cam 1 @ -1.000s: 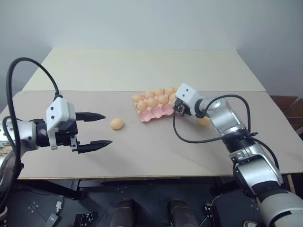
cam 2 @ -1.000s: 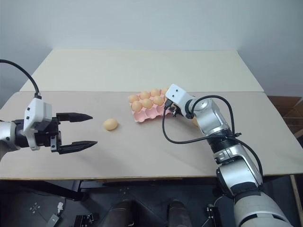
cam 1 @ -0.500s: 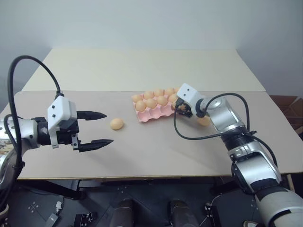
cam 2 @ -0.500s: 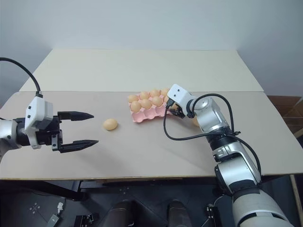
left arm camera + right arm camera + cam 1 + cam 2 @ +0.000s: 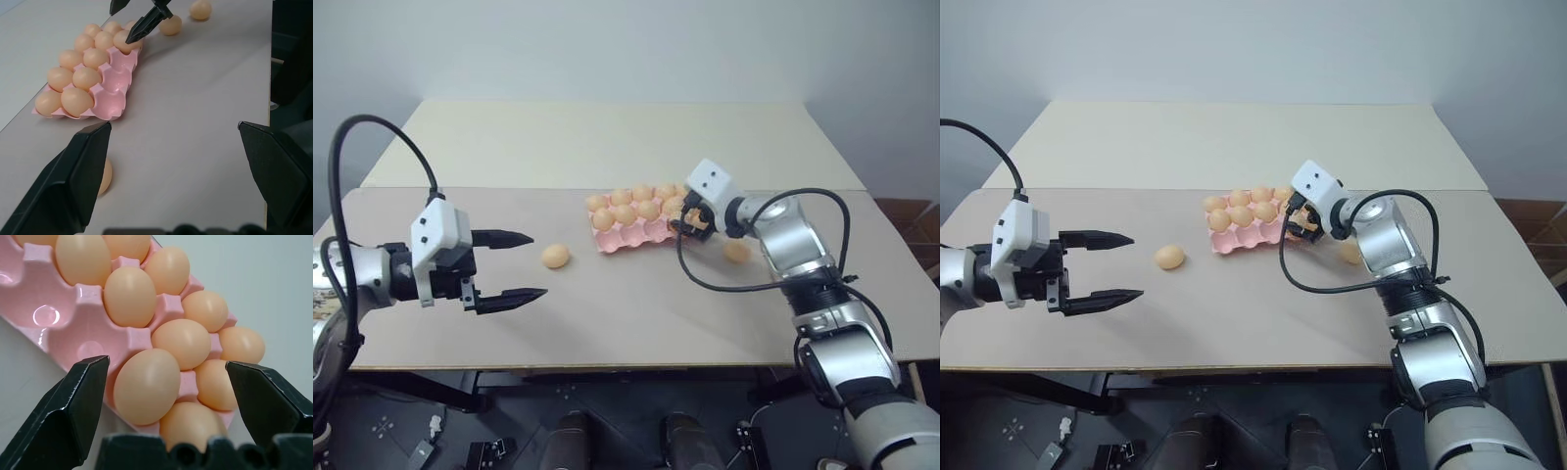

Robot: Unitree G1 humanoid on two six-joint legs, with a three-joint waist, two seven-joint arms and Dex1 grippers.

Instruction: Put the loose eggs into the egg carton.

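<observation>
— Where are the eggs?
— Most sit in the pink egg carton (image 5: pixel 631 227). One loose egg (image 5: pixel 555 257) lies well to the left of the carton, another egg (image 5: pixel 736 252) just to its right.
— And the grippers?
— The right gripper (image 5: pixel 166 382) is wide open, holding nothing, an egg in the carton's near row between its fingers. The left gripper (image 5: pixel 514 266) is open and empty, far left of the carton

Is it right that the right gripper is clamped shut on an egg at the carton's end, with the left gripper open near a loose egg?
Not quite. The right gripper is open, its fingers either side of an egg already sitting in the egg carton, as the right wrist view shows. The left gripper is open near a loose egg.
</observation>
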